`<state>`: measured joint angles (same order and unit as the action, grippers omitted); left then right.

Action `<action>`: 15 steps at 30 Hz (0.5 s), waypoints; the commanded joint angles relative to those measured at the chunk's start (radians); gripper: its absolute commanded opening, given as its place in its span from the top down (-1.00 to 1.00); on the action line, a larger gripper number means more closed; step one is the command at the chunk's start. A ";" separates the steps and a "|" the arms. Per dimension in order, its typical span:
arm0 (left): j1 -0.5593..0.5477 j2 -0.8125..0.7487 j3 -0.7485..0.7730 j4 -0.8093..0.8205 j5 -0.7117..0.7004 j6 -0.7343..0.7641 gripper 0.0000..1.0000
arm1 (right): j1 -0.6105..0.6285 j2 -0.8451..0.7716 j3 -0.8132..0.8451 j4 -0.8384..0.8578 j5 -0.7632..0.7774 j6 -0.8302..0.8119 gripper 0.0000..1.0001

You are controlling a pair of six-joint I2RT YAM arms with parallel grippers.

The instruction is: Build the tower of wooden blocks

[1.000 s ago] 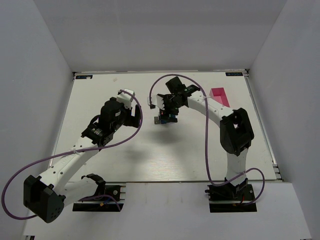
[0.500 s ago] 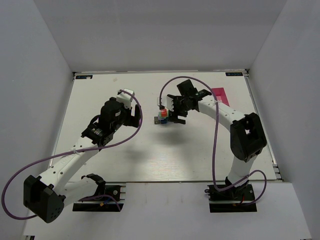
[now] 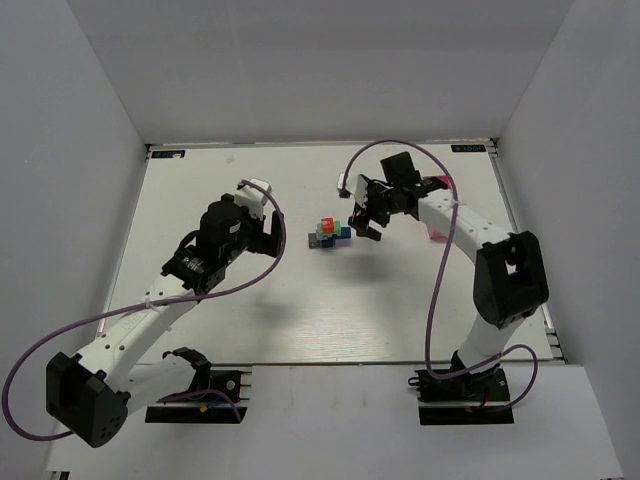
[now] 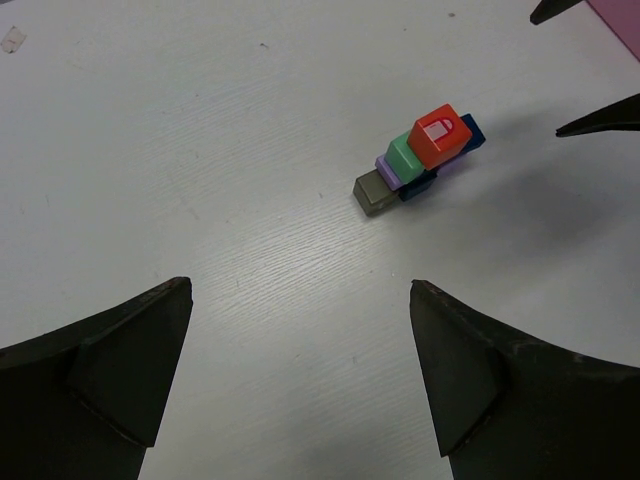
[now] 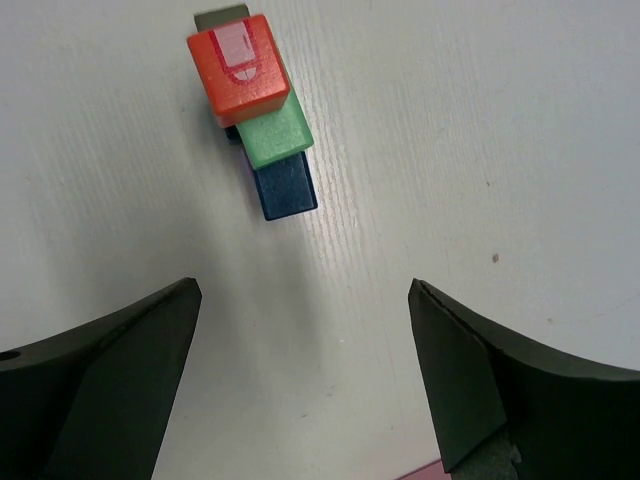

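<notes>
The wood block tower [image 3: 328, 232] stands on the white table mid-way between the arms. Its red block [image 4: 440, 137] sits on top, over a green block [image 4: 404, 155], with purple, blue and dark grey blocks [image 4: 373, 192] lower down. In the right wrist view the tower [image 5: 255, 100] shows the red, green and blue blocks in a row. My right gripper [image 3: 362, 222] is open just right of the tower, apart from it, with nothing between its fingers [image 5: 305, 285]. My left gripper [image 3: 272, 232] is open to the tower's left, some way off, with bare table between its fingers [image 4: 300, 287].
A pink tray [image 3: 436, 182] lies at the back right, partly hidden behind the right arm; its corner shows in the left wrist view [image 4: 620, 15]. The right gripper's fingertips [image 4: 600, 118] reach into the left wrist view. White walls close in the table.
My right gripper has drawn back to the right off the tower, which now stands uncovered. The left arm has barely moved.
</notes>
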<state>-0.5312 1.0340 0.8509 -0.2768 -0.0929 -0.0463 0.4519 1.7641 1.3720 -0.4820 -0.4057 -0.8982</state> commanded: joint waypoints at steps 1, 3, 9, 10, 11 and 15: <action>0.004 -0.035 0.010 0.020 0.067 0.029 -1.00 | -0.018 -0.138 -0.027 0.080 -0.097 0.183 -0.81; 0.004 -0.035 0.010 0.021 0.091 0.048 -1.00 | -0.028 -0.201 -0.059 0.126 -0.084 0.284 -0.81; 0.004 -0.074 -0.013 0.060 0.222 0.108 -1.00 | -0.036 -0.287 -0.074 0.019 0.060 0.456 -0.81; 0.004 -0.074 -0.025 0.060 0.232 0.121 -1.00 | -0.039 -0.305 -0.094 0.032 0.118 0.478 -0.81; 0.004 -0.089 -0.035 0.070 0.232 0.122 -1.00 | -0.039 -0.354 -0.118 0.045 0.129 0.520 -0.81; 0.004 -0.133 -0.044 0.070 0.211 0.131 -1.00 | -0.041 -0.532 -0.313 0.114 0.122 0.532 -0.81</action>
<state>-0.5312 0.9531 0.8227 -0.2371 0.0933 0.0608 0.4152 1.3312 1.1366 -0.4011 -0.3119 -0.4423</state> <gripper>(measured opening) 0.997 0.905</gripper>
